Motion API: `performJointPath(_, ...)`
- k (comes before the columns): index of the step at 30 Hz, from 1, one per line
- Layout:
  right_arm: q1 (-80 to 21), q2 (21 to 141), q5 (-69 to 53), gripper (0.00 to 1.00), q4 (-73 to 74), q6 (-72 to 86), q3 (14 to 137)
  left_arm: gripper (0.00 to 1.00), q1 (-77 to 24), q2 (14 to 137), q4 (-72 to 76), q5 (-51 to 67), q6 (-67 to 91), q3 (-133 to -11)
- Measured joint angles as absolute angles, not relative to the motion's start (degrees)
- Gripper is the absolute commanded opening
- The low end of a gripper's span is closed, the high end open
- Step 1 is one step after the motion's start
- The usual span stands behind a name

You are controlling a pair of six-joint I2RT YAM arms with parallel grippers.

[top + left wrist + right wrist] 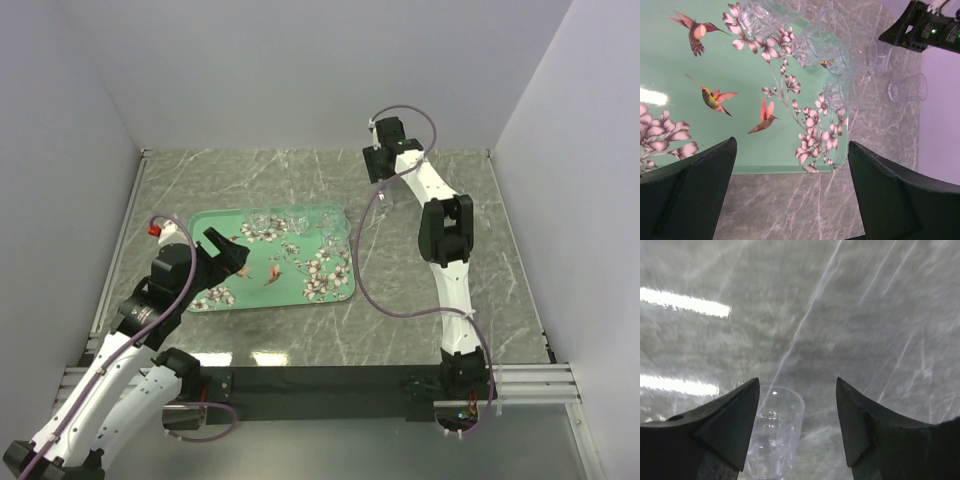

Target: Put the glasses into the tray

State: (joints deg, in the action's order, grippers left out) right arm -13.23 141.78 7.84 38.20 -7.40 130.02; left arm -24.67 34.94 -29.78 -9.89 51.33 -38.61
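Observation:
The mint-green tray [290, 245] with blossoms and birds lies left of centre. Several clear glasses stand along its far edge [297, 222]; in the left wrist view they show as a cut glass [760, 17], a second [817, 42] and a third [840, 92] on the tray [740, 60]. One more glass [386, 200] stands on the table beyond the tray's far right corner, also in the left wrist view [907, 89]. My right gripper [381, 180] is open above it; that glass [775, 435] stands between the jaws by the left finger [797, 390]. My left gripper [232, 252] is open and empty over the tray's left part.
The table is grey marble, enclosed by white walls at the left, back and right. The right arm's purple cable [365, 290] hangs beside the tray's right edge. The right gripper's body [925, 32] shows in the left wrist view near the loose glass.

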Motion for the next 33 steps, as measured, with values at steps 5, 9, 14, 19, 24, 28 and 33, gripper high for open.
performJointPath(5, -13.23, 141.34, 6.9, 0.68, 40.07, -7.57, 127.85, 0.99, -24.67, 33.76, -29.58, -9.87, 51.37, -38.61)
performJointPath(9, -13.23, 139.04, 6.07, 0.67, 40.56, -7.55, 121.93, 0.99, -24.67, 32.77, -29.54, -9.87, 51.68, -38.61)
performJointPath(14, -13.23, 134.96, 5.3, 0.66, 41.98, -7.4, 115.26, 0.99, -24.67, 31.53, -29.39, -9.85, 51.83, -38.59)
performJointPath(19, -13.23, 128.95, 5.04, 0.65, 42.61, -7.11, 109.86, 0.99, -24.67, 30.83, -28.93, -9.65, 51.86, -38.48)
performJointPath(24, -13.23, 124.01, 4.91, 0.65, 43.11, -7.11, 105.56, 1.0, -24.67, 30.46, -28.36, -9.15, 51.86, -37.6)
performJointPath(28, -13.23, 121.6, 4.93, 0.64, 43.4, -7.14, 102.43, 0.99, -24.67, 29.69, -28.18, -8.84, 51.86, -37.34)
performJointPath(33, -13.23, 121.23, 5.19, 0.6, 44.42, -7.35, 100.22, 0.99, -24.67, 28.64, -28.12, -8.84, 51.88, -36.75)
